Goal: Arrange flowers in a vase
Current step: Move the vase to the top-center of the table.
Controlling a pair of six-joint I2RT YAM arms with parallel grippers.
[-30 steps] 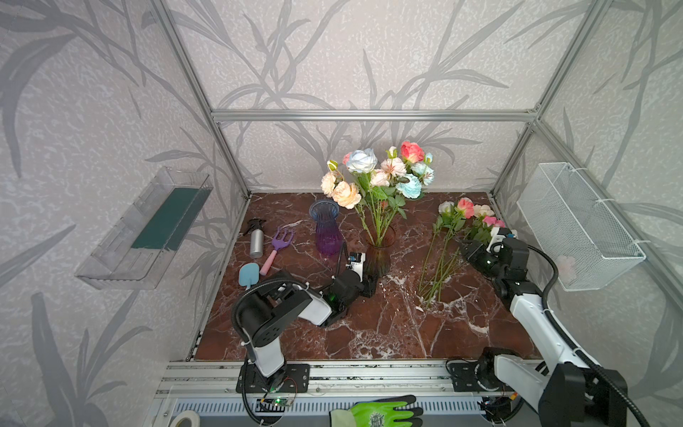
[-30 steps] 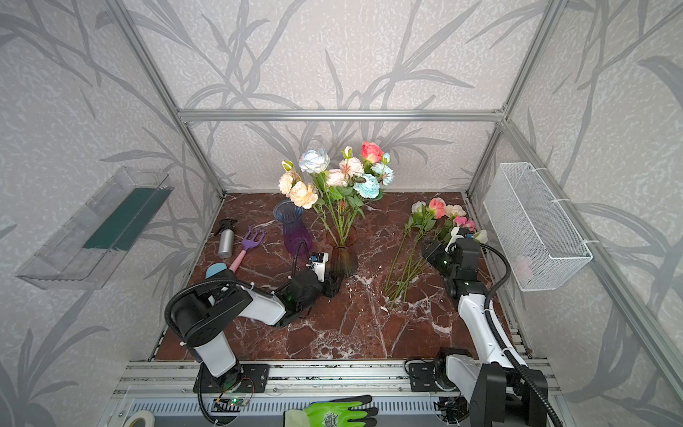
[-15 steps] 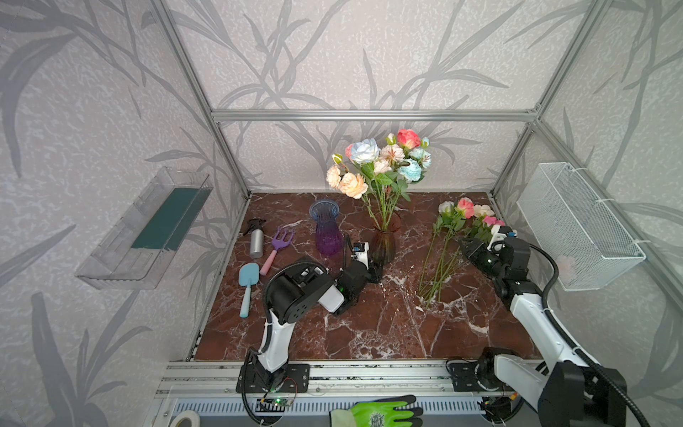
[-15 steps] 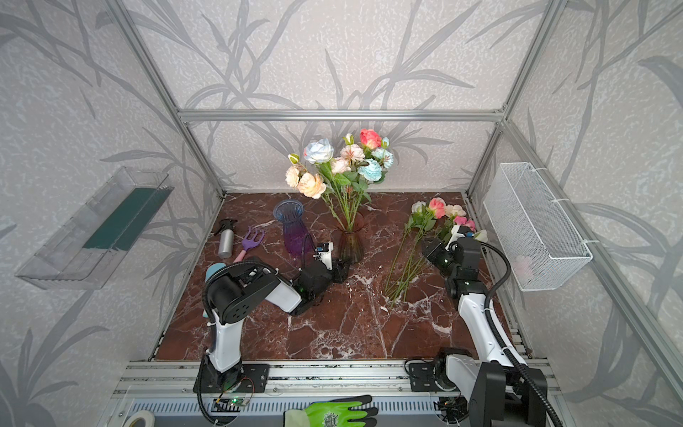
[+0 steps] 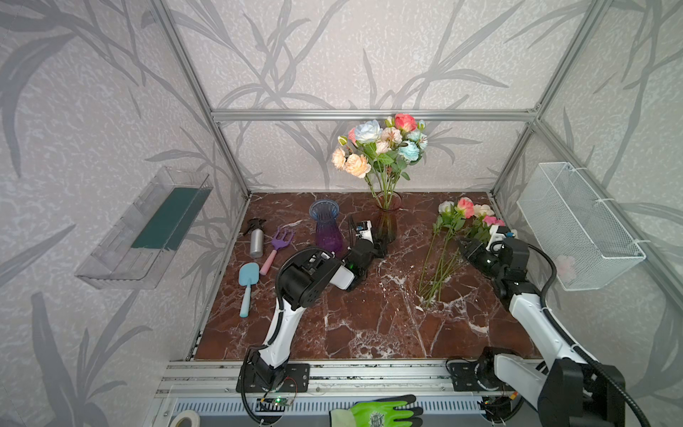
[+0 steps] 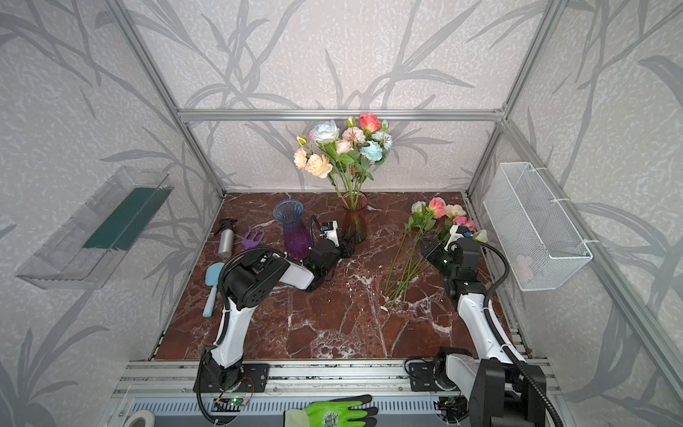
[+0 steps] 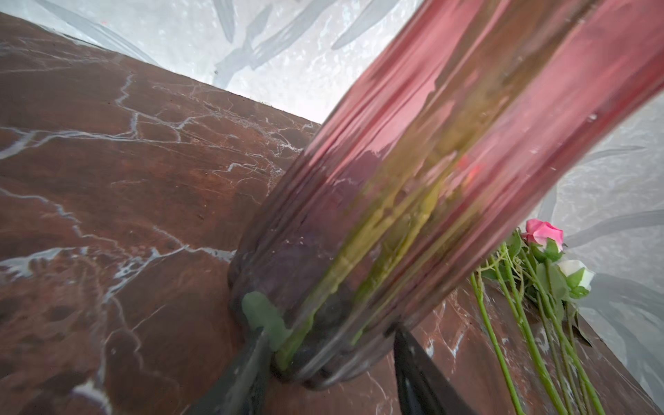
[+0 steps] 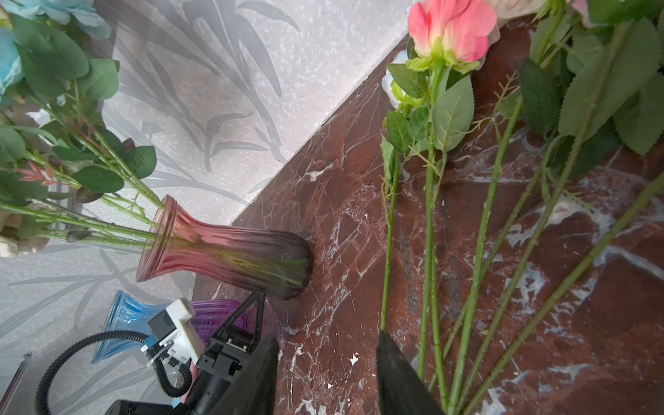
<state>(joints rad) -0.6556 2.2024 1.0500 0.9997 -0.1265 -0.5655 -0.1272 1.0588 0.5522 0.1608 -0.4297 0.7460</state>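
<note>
Left hand (image 5: 382,242) is gripping the red-tinted vase (image 7: 413,179) low at its base, with one finger on either side of the glass, and is keeping it upright on the table (image 5: 369,325). Against the views of a second ago, this hand has been sliding the vase away from the robot toward the back wall, and the arm is now reaching further out behind it. The bouquet (image 5: 380,148) of peach, cream, white, pale blue and coral heads is riding along inside, its stems fanning out of the neck directly above the hand. A blue-and-purple vase (image 5: 326,229) is standing empty off to the hand's left. Right hand (image 5: 464,247) is hovering with its fingers apart and nothing between them, having barely shifted. The loose flowers (image 5: 449,221) are lying flat on the table just beside one of its fingers, well apart from the left hand. Judgement: the vase is being repositioned, and several stems are still waiting, so the arrangement is only partly done. The tall bouquet is probably making the vase top-heavy, so tipping is the risk while it is sliding.
</note>
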